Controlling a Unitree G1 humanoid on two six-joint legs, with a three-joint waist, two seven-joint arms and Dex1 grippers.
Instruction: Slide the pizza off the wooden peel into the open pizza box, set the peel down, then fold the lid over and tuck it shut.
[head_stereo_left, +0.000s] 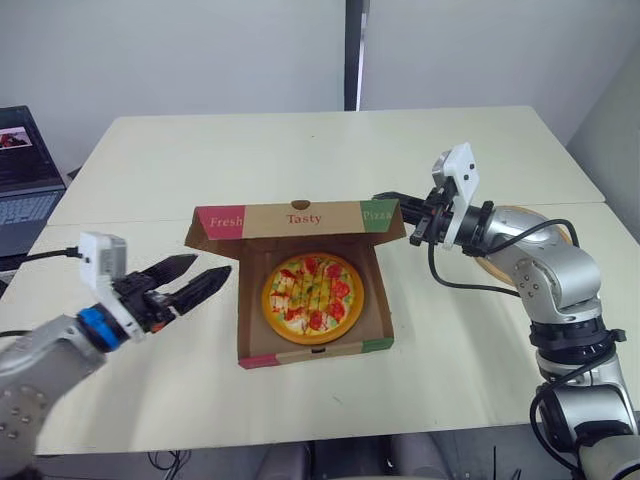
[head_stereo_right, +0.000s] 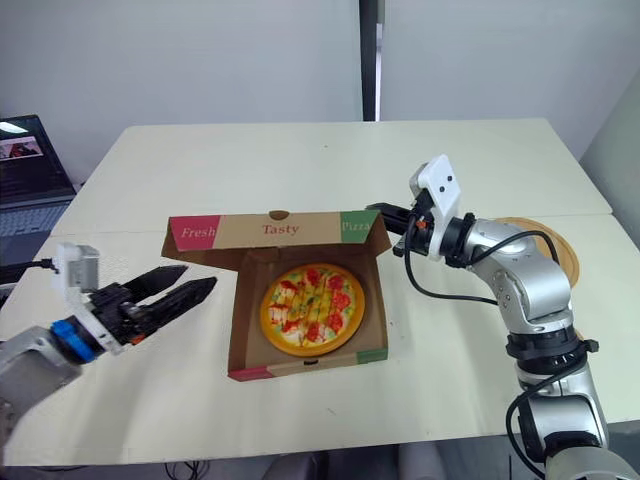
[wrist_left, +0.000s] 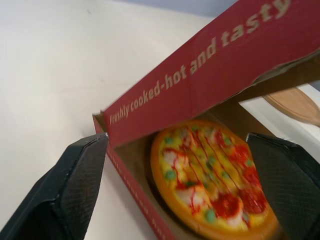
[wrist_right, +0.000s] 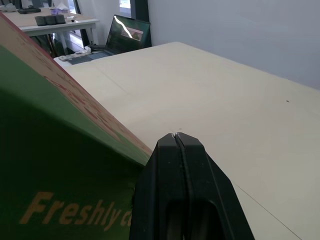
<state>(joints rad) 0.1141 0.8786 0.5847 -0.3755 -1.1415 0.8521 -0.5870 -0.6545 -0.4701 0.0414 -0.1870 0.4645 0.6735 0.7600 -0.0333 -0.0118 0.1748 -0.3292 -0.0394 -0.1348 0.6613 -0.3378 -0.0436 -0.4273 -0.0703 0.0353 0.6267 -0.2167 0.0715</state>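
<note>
The pizza (head_stereo_left: 312, 297) lies flat inside the cardboard pizza box (head_stereo_left: 378, 318) at the table's middle. The box lid (head_stereo_left: 300, 218), printed "Fresh Tasty Pizza", stands half raised and leans forward over the pizza. My right gripper (head_stereo_left: 384, 199) is shut with nothing in it, and its tips sit against the back of the lid's right corner (wrist_right: 50, 165). My left gripper (head_stereo_left: 195, 277) hovers open just left of the box, pointing at its left wall (wrist_left: 130, 165). The wooden peel (head_stereo_right: 548, 250) lies on the table at the right, partly hidden by my right arm.
A laptop (head_stereo_left: 25, 180) sits off the table's far left edge. A seam (head_stereo_left: 120, 215) between two tabletops runs behind the box. Bare table lies in front of the box and behind it.
</note>
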